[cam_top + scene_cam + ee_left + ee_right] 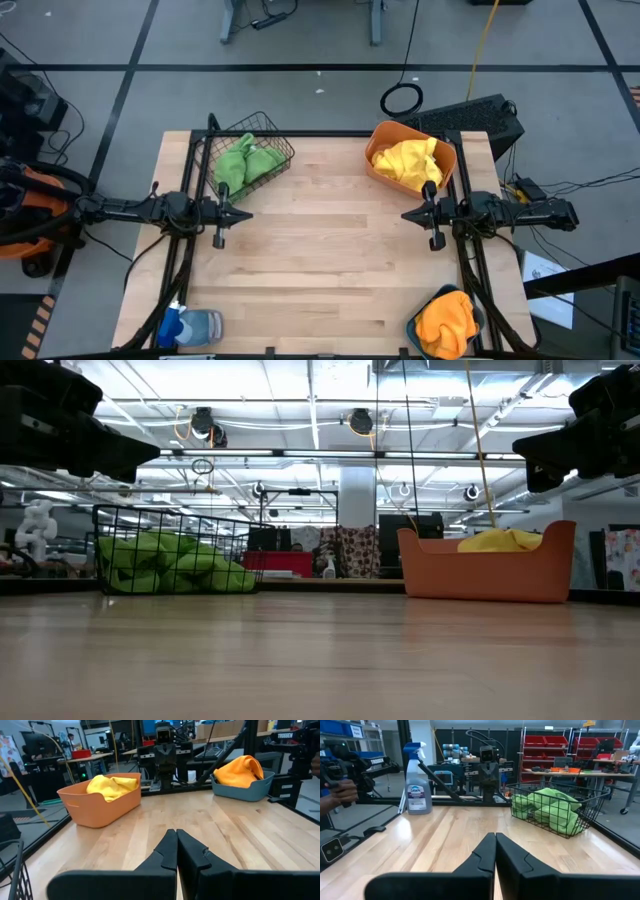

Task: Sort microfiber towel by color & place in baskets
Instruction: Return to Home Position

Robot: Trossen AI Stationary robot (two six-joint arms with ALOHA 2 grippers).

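Observation:
Green towels fill the black wire-mesh basket at the far left of the table. Yellow towels lie in the orange plastic basket at the far right. Orange towels sit heaped in the dark teal basket at the near right corner. My left gripper hovers shut over the table's left side, pointing right; my right gripper hovers shut over the right side, pointing left. In the wrist views both finger pairs are closed together on nothing.
A blue-and-white spray bottle stands at the near left corner. Bare wooden tabletop stretches between the two grippers and toward the near edge. A person's hand shows beyond the table in the right wrist view.

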